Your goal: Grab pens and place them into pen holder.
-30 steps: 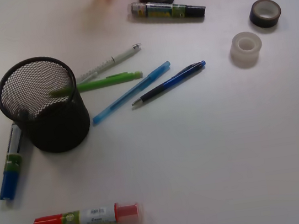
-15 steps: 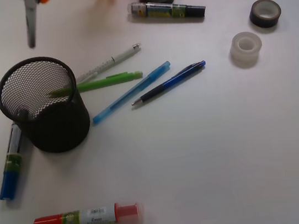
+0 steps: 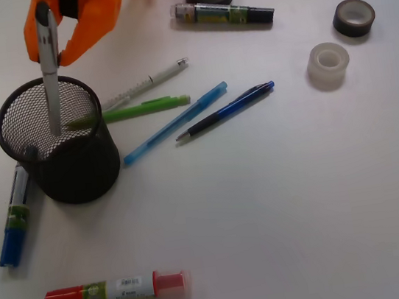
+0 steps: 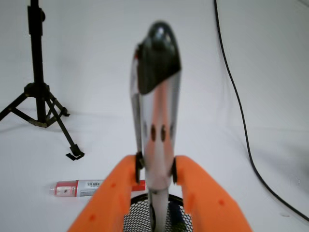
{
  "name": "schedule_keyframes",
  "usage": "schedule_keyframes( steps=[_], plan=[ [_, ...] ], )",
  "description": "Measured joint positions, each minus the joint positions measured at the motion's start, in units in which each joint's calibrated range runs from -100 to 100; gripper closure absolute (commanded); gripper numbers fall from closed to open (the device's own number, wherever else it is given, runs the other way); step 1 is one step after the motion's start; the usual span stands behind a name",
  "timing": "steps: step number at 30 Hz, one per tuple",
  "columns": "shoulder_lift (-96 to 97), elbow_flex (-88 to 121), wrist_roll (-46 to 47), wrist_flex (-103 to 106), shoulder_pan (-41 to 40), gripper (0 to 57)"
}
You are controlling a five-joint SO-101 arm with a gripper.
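An orange gripper [image 3: 59,46] clamped a silver pen [image 3: 49,66] upright w/ its tip inside the black mesh pen holder [image 3: 61,143], while a white pen [image 3: 147,81], green pen [image 3: 135,111], light-blue pen [image 3: 175,123] & dark-blue click pen [image 3: 225,110] lay on the table [image 3: 303,202] just right of the cup.

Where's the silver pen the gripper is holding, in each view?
Front: silver pen upper left, upright, its tip down inside the holder.
Wrist: the pen fills the centre, clamped between the orange gripper fingers.
Shared landmark: the red marker on the table.
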State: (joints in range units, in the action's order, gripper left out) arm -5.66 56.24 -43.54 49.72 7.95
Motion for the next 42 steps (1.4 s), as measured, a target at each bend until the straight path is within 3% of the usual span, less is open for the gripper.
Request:
schedule_keyframes(
  steps=[5,7,17,29,35,42],
  plan=[
    [0.3,0.4,2.6,2.3,0.4,35.8],
    [0.3,0.7,3.1,2.5,0.4,32.0],
    [-13.5,0.7,8.9,-16.6,-0.2,34.5],
    [-47.2,0.7,34.9,-78.6,-8.6,34.3],
    [-46.3,0.7,44.3,-102.1,-15.5,34.4],
    [-30.3,0.6,45.6,-109.9,-16.3,34.4]
  ],
)
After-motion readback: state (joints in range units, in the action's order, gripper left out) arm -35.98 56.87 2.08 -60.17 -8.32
